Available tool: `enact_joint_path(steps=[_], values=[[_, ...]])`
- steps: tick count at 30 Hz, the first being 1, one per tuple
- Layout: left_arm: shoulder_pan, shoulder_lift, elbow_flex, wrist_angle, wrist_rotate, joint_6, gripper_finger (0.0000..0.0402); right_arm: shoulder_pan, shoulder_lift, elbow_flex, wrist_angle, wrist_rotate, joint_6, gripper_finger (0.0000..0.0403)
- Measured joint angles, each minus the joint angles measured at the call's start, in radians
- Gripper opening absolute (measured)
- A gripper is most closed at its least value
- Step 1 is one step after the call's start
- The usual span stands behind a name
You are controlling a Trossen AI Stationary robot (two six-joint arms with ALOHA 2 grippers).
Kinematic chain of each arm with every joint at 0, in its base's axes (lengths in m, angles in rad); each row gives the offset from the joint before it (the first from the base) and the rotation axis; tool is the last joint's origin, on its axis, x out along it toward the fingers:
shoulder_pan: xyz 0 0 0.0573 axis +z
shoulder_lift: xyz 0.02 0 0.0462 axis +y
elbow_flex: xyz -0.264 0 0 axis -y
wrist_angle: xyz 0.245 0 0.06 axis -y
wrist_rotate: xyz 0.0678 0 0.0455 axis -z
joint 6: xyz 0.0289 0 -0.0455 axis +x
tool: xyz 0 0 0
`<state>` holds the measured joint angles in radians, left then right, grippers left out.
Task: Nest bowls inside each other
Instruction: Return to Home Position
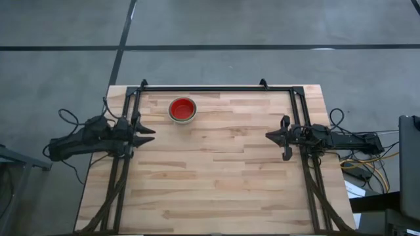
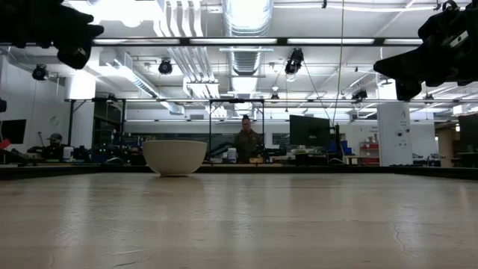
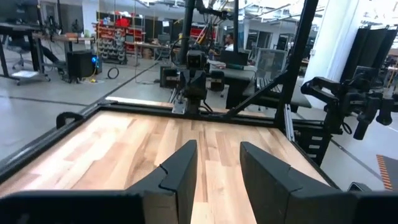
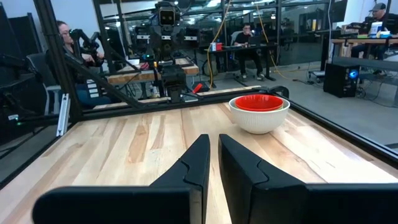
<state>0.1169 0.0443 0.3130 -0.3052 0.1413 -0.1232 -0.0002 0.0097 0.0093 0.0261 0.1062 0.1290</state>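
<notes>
Red bowl (image 4: 259, 102) nests in the white-grey bowl (image 4: 258, 121) on the wooden surface (image 1: 216, 177), nearer the left gripper (image 1: 153, 134). Its fingers (image 3: 180, 171) stand parted and empty. The right gripper (image 1: 268, 136) seems slightly open and empty.

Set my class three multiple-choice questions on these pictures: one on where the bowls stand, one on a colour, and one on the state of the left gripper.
1. Where on the table is the bowl stack? A. Left of centre, near the high view's top edge. B. Dead centre. C. Against the right arm.
2. What colour is the top bowl? A. Green. B. Red. C. Blue.
3. How is the left gripper? A. Shut on a bowl. B. Open, empty. C. Out of view.
Answers: 1 A, the high view shows it there, far from the right gripper; 2 B, red shows inside the white outer bowl; 3 B, bare wood shows between its fingers.
</notes>
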Motion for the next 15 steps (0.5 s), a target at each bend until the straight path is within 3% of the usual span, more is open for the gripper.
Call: enact_joint_path(steps=[15], values=[[0.001, -0.004, -0.138, 0.098, -0.002, -0.068, 0.0127, 0.000, 0.000, 0.000, 0.000, 0.000, -0.001, 0.0034]])
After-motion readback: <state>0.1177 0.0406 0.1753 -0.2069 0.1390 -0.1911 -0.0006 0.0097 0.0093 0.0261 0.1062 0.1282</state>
